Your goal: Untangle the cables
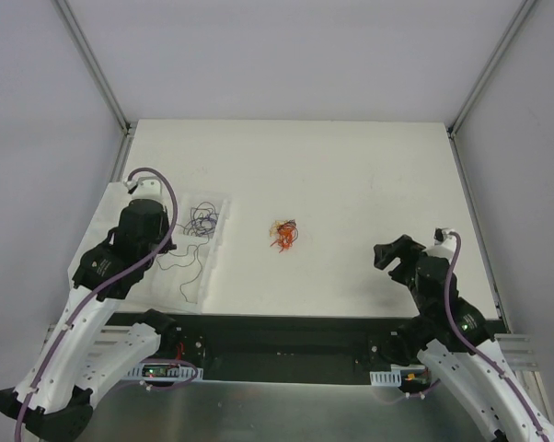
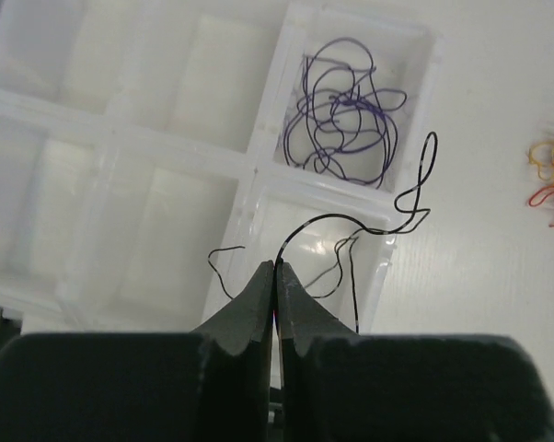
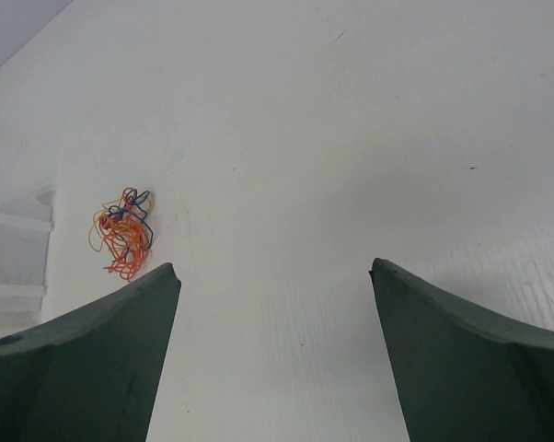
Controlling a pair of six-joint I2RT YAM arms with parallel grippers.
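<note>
Pinching black wire [image 2: 332, 217] above tray [image 2: 111, 138], left tool [image 2: 275, 265] clamped, right tool [image 3: 273, 267] hovering agape

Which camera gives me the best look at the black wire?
The left wrist view: the black wire sits close up, curling from the left gripper's shut jaws. The top view shows only a faint thread; the right wrist view misses it.

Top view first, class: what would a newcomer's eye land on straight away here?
A small orange-red knot of cables lies mid-table. To its left, purple wires are coiled in one compartment of a white tray. The left gripper is shut on a thin black wire that trails over the tray's edge.
</note>
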